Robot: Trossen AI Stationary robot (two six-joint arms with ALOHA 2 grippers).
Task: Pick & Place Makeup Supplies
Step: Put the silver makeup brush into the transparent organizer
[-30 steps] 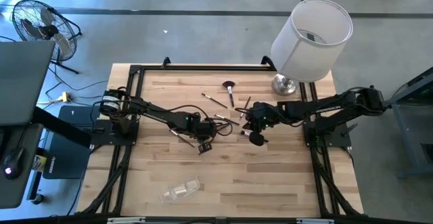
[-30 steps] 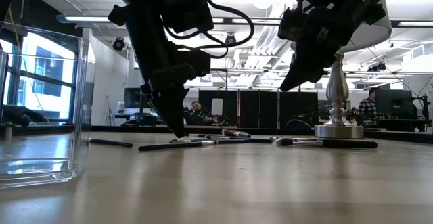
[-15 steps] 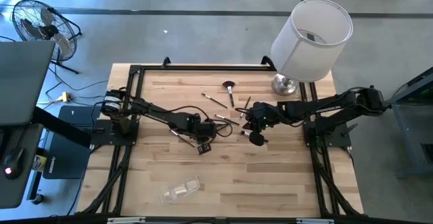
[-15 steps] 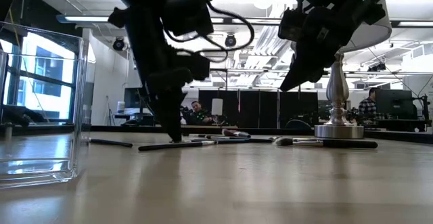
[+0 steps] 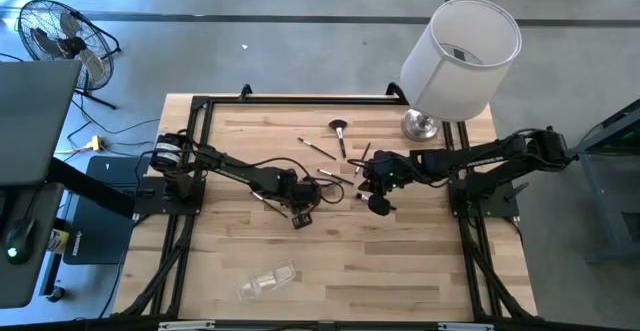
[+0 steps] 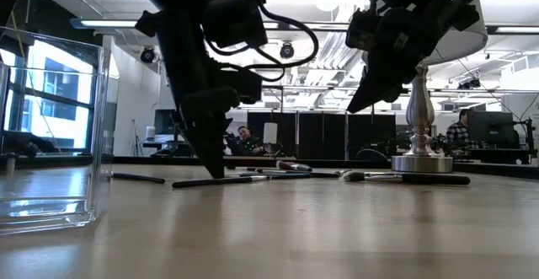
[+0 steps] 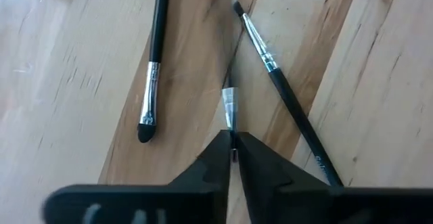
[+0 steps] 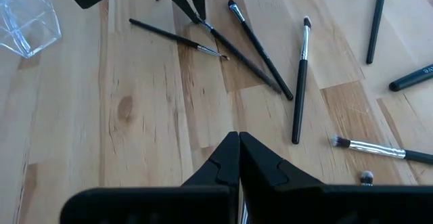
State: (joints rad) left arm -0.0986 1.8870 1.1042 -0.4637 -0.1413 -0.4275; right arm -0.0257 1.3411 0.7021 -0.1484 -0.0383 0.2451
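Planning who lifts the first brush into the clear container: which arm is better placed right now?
Left. The left gripper is shut on a thin brush at table level, while the right gripper is shut, holds nothing and hovers above the table.

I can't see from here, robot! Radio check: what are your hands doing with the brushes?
Left gripper shut on thin brush, down at table. Right gripper shut, empty, hovering above. Other brushes crowd close alongside.

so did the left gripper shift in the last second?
Yes, slightly. In the low view the left gripper has edged left, away from the lamp base, its tips down by the brushes.
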